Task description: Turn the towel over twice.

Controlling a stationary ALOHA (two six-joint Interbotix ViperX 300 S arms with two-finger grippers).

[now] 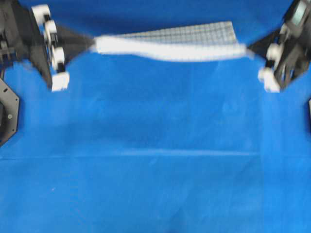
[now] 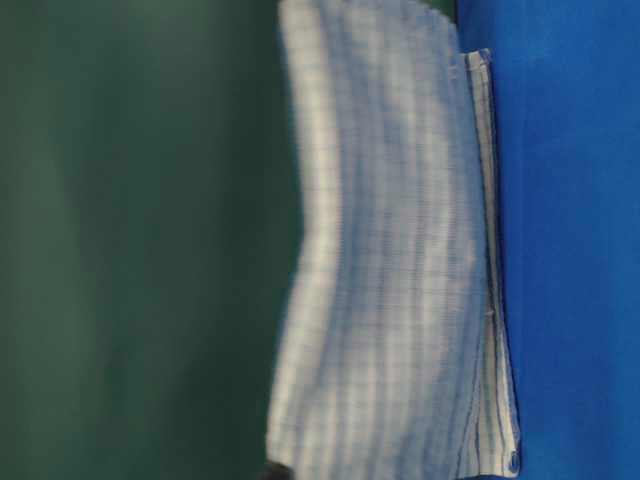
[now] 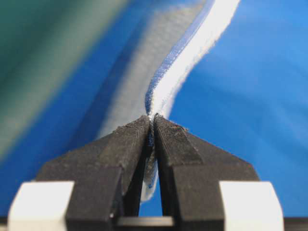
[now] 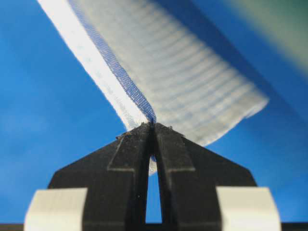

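The towel (image 1: 170, 47) is held stretched in the air above the far part of the blue cover (image 1: 155, 170). One end is pinched by the left gripper (image 1: 91, 43), closed tight on its edge; the other end is clamped likewise by the right gripper (image 1: 249, 50). Below, the cloth hangs toward the cover.

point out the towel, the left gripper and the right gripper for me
towel (image 1: 170, 48): overhead view, on its white lifted edge.
left gripper (image 3: 153, 120): left wrist view, where the jaws pinch the towel's edge.
right gripper (image 4: 153, 126): right wrist view, where the jaws pinch the towel's edge.
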